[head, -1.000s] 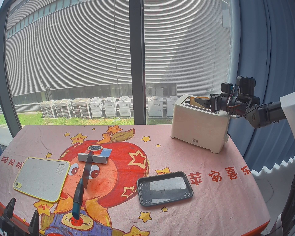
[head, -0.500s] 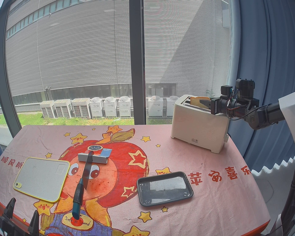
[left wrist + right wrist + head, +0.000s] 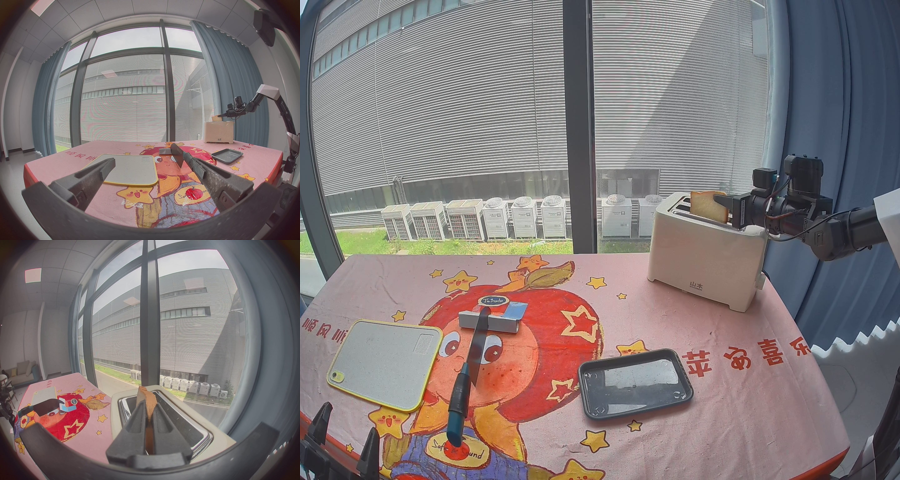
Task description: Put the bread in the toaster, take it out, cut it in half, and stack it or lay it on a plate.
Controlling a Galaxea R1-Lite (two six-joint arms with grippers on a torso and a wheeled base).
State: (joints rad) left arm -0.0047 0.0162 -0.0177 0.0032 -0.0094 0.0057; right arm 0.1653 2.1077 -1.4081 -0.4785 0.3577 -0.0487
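Golden bread [image 3: 709, 206] clamped in the right claw [image 3: 720, 203], raised higher from the toaster [image 3: 703, 262] slot than before, at the bench's [image 3: 750, 406] far right corner, left claw [image 3: 148, 160] spread apart.

Lower edge of the bread [image 3: 709, 207] out of sight in the toaster [image 3: 703, 259] slot.

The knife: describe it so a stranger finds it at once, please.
On the pink table, look between the yellow-edged cutting board and the dark tray. The knife is the only long thin thing, its blade tip on a small block.
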